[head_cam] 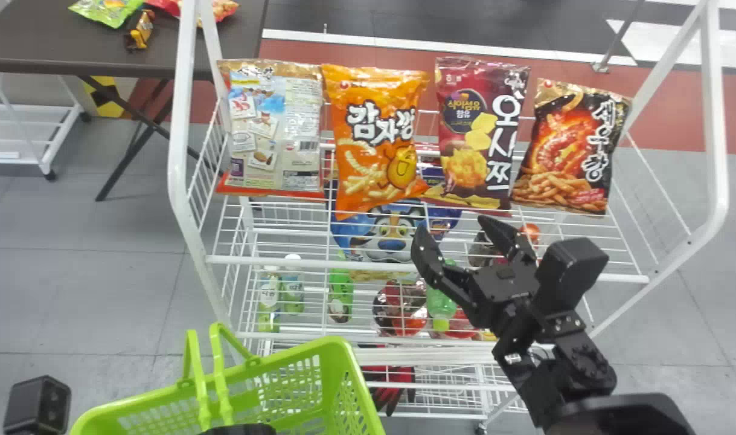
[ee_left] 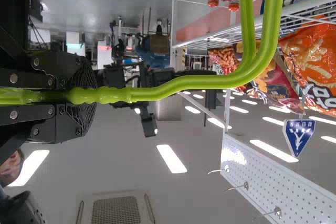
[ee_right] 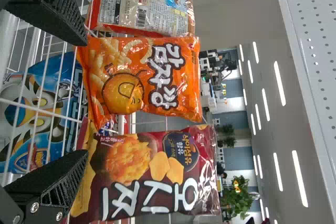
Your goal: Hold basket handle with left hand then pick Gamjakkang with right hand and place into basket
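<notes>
- Left gripper: at the bottom edge of the head view, over the basket; both fingers pinched on the green handle, as the left wrist view records.
- Basket: green, slatted, at the near side of the white wire rack, toward its left end; handle upright.
- Pale-backed snack bag: leftmost in the row on the rack's top tier, printed back facing the robot.
- Gamjakkang: orange bag, second from left, upright, front facing the robot; just beside the pale-backed bag and near the maroon bag.
- Right gripper: fingers spread, nothing between them; tips near the row, on the robot's side of it. Gamjakkang lies ahead of the tips and to their left, apart from them. Right wrist view: orange bag beyond the gap between the fingers, with part of the maroon bag.
- Maroon bag: third in the row, ahead of the right gripper.
- Black shrimp-snack bag: rightmost, tilted.
</notes>
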